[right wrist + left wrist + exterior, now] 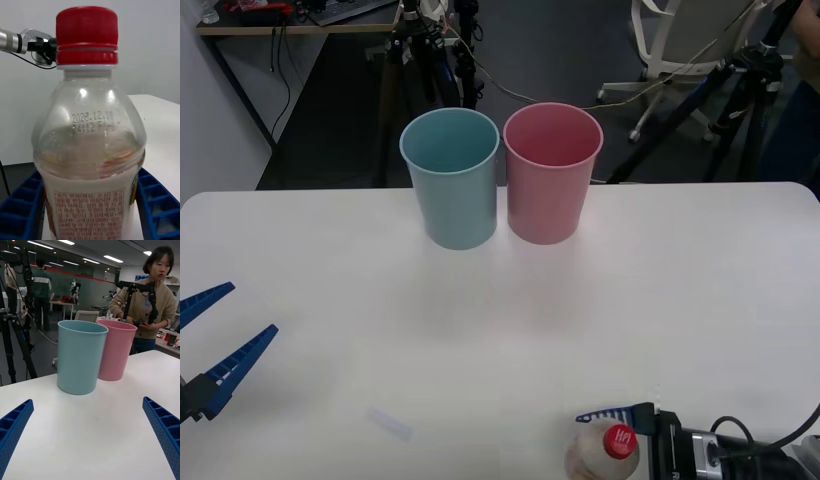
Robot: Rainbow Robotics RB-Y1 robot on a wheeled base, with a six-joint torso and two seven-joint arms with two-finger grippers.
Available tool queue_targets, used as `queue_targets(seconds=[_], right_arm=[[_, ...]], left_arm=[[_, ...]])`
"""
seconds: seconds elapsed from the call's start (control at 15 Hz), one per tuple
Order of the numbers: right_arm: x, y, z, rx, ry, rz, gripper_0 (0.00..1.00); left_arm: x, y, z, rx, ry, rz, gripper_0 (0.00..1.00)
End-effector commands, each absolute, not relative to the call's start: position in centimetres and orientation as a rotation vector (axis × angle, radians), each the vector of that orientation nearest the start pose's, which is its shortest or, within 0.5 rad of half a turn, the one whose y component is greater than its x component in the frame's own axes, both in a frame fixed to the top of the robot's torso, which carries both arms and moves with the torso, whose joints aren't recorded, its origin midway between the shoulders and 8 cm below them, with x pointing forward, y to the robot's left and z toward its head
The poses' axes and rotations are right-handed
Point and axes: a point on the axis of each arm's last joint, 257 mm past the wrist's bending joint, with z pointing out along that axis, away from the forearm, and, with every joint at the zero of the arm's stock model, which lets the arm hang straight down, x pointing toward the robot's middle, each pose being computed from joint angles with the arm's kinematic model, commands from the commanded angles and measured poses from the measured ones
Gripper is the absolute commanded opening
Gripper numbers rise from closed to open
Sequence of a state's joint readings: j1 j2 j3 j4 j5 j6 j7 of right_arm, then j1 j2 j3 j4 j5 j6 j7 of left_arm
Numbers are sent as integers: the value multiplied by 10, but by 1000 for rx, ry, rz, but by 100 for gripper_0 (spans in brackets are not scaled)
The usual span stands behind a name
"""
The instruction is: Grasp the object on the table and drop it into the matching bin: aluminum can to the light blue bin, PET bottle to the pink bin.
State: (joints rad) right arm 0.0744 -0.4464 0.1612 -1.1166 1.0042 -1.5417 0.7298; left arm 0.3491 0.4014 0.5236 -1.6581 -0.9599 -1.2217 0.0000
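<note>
The PET bottle, clear with a red cap and a white label with red printing, stands upright at the table's near edge, right of centre. My right gripper is open around it. In the right wrist view the bottle sits between the blue fingers, which flank its lower body closely; I cannot make out contact. My left gripper hovers open and holds nothing at the near left, facing the bins. The light blue bin and the pink bin stand side by side at the far middle.
The light blue bin is to the left of the pink bin, and they nearly touch. A small pale mark lies on the tabletop near the front. Tripods, a chair and a person stand beyond the far edge.
</note>
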Motion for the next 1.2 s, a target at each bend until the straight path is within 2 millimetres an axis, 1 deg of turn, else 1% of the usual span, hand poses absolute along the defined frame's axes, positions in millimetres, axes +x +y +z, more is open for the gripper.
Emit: queue_targets(seconds=[0.07,0.27,0.4,0.67,0.73,0.87,0.93,1.07,1.2], right_arm=[[252,-117,-319,-1162,1129,971,0],[253,-119,-318,-1154,1132,971,0],[254,-124,-316,-1140,1140,970,0],[252,-148,-309,-1106,1171,945,0],[255,-153,-303,-1085,1176,923,0],[261,-161,-289,-1040,1186,879,0],[269,-167,-281,-1002,1198,849,0],[282,-180,-272,-939,1237,788,0],[301,-198,-262,-870,1274,704,0]], left_arm=[[342,330,-169,465,1441,-567,100],[342,330,-169,465,1441,-567,100],[342,330,-169,465,1441,-567,100],[342,330,-169,465,1441,-567,100],[342,330,-169,465,1441,-567,100],[342,330,-169,465,1441,-567,100],[342,330,-169,465,1441,-567,100],[342,330,-169,465,1441,-567,100],[342,330,-169,465,1441,-567,100]])
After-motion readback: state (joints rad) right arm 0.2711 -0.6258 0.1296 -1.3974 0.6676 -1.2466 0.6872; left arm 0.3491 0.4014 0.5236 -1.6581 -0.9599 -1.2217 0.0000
